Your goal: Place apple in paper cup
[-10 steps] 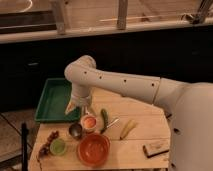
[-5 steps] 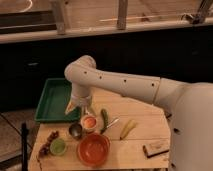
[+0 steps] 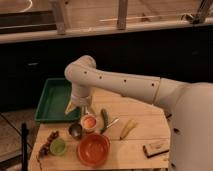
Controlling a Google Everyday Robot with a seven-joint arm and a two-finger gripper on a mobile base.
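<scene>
A wooden desk point(image 3: 145, 117) stands before dark window panels. Left of centre, the gripper point(image 3: 81, 107) hangs just above one paper cup point(image 3: 95, 124) holding what seems the apple point(image 3: 88, 122); its grip cannot be told. One green tray point(image 3: 52, 100), one metal cup point(image 3: 75, 131), one red bowl point(image 3: 93, 149).
</scene>
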